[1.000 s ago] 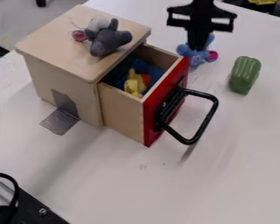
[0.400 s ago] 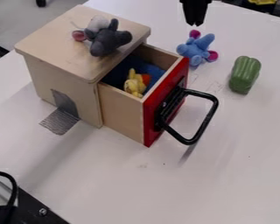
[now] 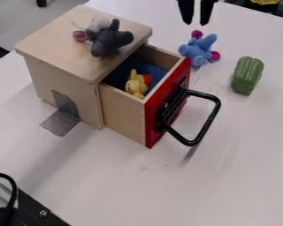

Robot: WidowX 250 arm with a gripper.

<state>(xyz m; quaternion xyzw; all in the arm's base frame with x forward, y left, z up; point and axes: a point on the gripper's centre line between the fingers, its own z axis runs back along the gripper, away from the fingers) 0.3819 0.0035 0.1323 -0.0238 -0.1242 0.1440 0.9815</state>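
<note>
So the black two-finger gripper [image 3: 196,23] just lifted clear and spread its fingers, empty, meaning the blue-and-pink plush toy [image 3: 197,50] is loose, close beside the open red-fronted wooden drawer [image 3: 125,114].

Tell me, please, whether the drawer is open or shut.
Open: the drawer's red front stands away from the wooden box, showing a yellow toy inside.

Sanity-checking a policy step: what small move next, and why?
I'd probably ease the gripper toward the blue plush toy, then lower a little, fingers kept apart. The fingers are spread with nothing between them, the toy is the nearest loose thing, and it lies on the table apart from the open drawer. Height is hard to judge from this angle.
</note>
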